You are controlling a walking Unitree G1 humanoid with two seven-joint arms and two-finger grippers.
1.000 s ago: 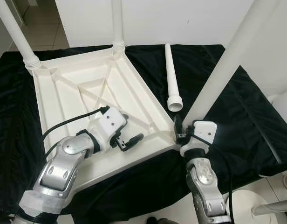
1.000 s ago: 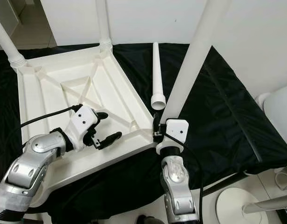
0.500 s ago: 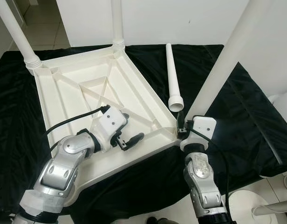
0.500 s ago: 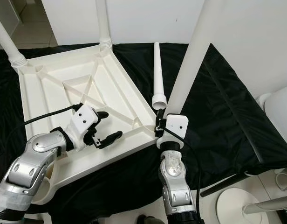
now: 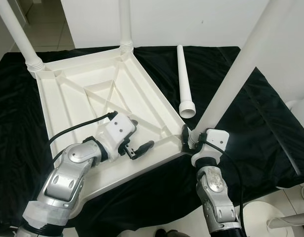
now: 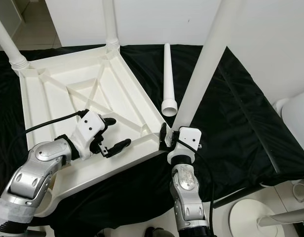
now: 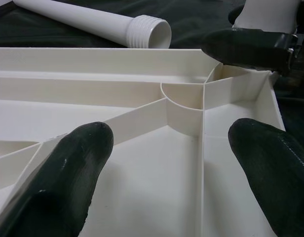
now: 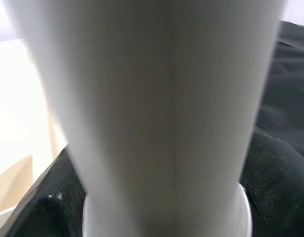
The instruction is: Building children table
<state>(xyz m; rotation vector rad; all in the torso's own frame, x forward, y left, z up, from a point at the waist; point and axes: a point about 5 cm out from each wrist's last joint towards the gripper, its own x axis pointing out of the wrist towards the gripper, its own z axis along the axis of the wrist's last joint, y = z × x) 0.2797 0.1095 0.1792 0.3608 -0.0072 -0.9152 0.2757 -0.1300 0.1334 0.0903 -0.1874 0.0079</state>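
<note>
Tabletop, white plastic, is lying upside down on black cloth, two legs standing in its far corners. Right gripper is clamping a third leg at its base, holding it tilted at the near corner socket. Left gripper is hovering with fingers spread over the ribbed underside. Fourth leg is lying loose on the cloth just beside the tabletop.

The upturned tabletop and loose leg look smooth white plastic, lying on creased black cloth.
</note>
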